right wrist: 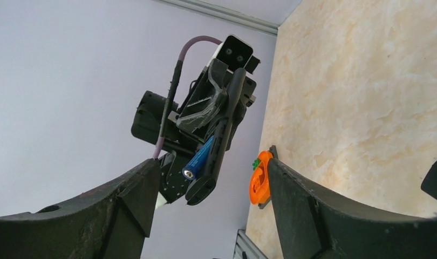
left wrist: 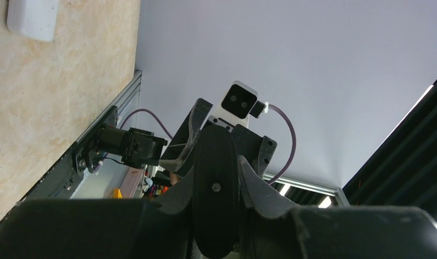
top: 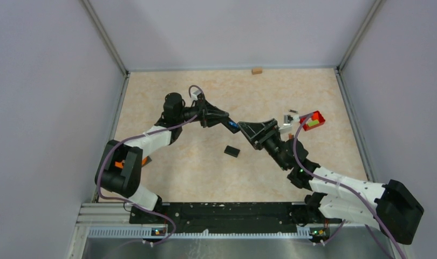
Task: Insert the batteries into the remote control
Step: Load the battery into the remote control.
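my left gripper (top: 229, 122) clamps slim black plastic remote (right wrist: 227, 110), presenting it ahead | blue cylindrical battery (right wrist: 199, 158) lies along it | my right gripper (top: 247, 134) faces it, wide, empty, probably to seat it

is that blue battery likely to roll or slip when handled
Probably rolls: the blue battery is a smooth round cylinder. Likely slippery too, given its glossy wrap. It looks rigid, so it should not bend against the black remote.

Beige tabletop (top: 205, 178) is bearing a black rectangular piece (top: 232, 151) centrally. Red tray (top: 320, 115) and dark battery (top: 293, 111) are lying right, tan block (top: 256, 70) far.
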`<act>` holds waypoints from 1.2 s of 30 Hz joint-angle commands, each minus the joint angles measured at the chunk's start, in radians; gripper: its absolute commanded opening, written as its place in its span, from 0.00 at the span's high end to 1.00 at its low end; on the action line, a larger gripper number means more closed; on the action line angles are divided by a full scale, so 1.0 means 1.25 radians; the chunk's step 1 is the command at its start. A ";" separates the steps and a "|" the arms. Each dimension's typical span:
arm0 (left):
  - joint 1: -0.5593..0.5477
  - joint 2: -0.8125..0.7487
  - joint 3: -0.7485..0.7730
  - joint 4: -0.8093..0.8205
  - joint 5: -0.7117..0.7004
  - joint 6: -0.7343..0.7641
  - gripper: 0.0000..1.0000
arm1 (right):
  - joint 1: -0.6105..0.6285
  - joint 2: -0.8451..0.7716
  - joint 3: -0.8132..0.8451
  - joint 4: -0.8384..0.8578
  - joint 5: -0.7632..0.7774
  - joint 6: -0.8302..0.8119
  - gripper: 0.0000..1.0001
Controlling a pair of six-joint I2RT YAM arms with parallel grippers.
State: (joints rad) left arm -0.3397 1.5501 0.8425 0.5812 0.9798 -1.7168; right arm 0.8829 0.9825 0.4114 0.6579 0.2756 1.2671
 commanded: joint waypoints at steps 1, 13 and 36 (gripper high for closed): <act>0.001 -0.041 -0.008 0.055 0.012 -0.012 1.00 | 0.008 -0.005 -0.002 0.077 0.009 0.011 0.28; -0.002 -0.053 -0.010 0.069 0.012 -0.027 1.00 | 0.004 0.042 0.005 0.115 -0.022 0.023 0.41; -0.019 -0.065 -0.009 0.077 0.012 -0.034 1.00 | -0.002 0.088 0.030 0.083 -0.036 0.027 0.56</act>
State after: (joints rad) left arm -0.3489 1.5269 0.8280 0.5999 0.9714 -1.7416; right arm 0.8825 1.0657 0.4088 0.7792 0.2337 1.3117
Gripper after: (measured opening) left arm 0.237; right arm 0.457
